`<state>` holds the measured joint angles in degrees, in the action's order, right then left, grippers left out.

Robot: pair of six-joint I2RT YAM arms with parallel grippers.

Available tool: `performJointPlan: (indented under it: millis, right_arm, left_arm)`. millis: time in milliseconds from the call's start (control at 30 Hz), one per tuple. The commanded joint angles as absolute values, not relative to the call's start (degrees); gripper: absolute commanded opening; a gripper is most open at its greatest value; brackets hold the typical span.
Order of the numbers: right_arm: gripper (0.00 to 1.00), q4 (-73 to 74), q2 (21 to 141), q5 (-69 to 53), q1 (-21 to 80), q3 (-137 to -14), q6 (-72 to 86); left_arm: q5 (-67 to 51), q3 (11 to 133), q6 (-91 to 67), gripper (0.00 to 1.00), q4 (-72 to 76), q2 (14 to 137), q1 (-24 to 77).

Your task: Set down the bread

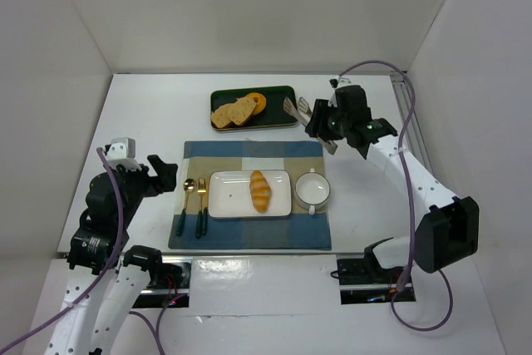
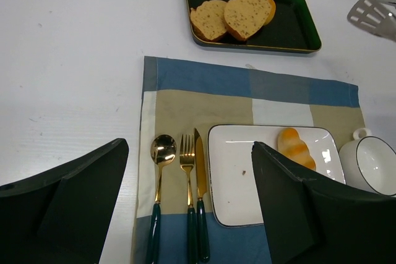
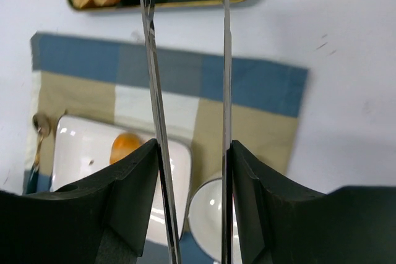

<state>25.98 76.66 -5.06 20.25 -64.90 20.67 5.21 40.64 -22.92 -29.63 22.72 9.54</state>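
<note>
The bread (image 1: 260, 190) lies on the plate (image 1: 229, 194). The right gripper (image 3: 193, 159) clamps what look like tongs (image 3: 226, 60). The left gripper (image 2: 189, 149) gapes empty.

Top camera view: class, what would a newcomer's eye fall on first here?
The golden bread lies on the white plate at the middle of the checked mat. Farther back on the right, the right gripper is shut on metal tongs, beside a dark tray of toast slices.
</note>
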Motion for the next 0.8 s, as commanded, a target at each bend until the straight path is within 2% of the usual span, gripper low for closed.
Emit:
performJointPlan:
  millis: [0,200,767]
  right_arm:
    - [0.55,25.22,78.74,1.04,18.55,-69.78,17.75]
    - [0.54,25.22,83.14,4.65,13.98,-72.68,15.91]
    - [0.5,28.74,90.53,23.64,12.92,-70.14,14.24]
  left_arm:
    - [4.04,41.92,-23.91,0.94,-28.04,22.59,9.76]
    - [3.43,40.87,-24.96,0.94,-27.51,22.06,9.76]
    - [1.85,40.34,-25.49,0.94,-26.98,22.06,9.76]
